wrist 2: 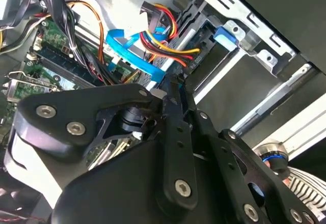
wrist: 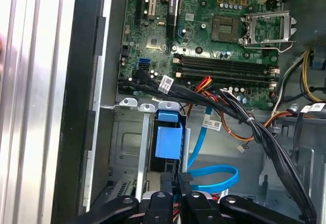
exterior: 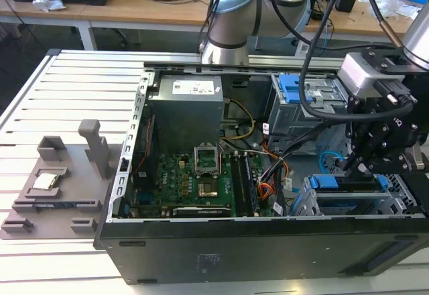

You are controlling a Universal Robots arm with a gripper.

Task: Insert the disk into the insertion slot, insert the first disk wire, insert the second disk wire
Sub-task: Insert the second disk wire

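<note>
I see the disk (exterior: 348,186) seated in the insertion slot (exterior: 310,204) at lower right, motherboard (exterior: 194,181) centre, fixture tray (exterior: 50,191) far left.

The exterior view looks down from above and in front at the open black computer case (exterior: 221,188) on the slatted white surface (exterior: 60,100), taking in only part of the arm. Both wrist views sit close behind the black pincer (wrist: 177,183), facing past it into the case; they share the blue flat cable (wrist: 216,175) (wrist 2: 135,56).

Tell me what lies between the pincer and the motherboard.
In the first wrist view, a blue carrier tab, blue cable and black wire bundle lie between pincer and motherboard.
</note>
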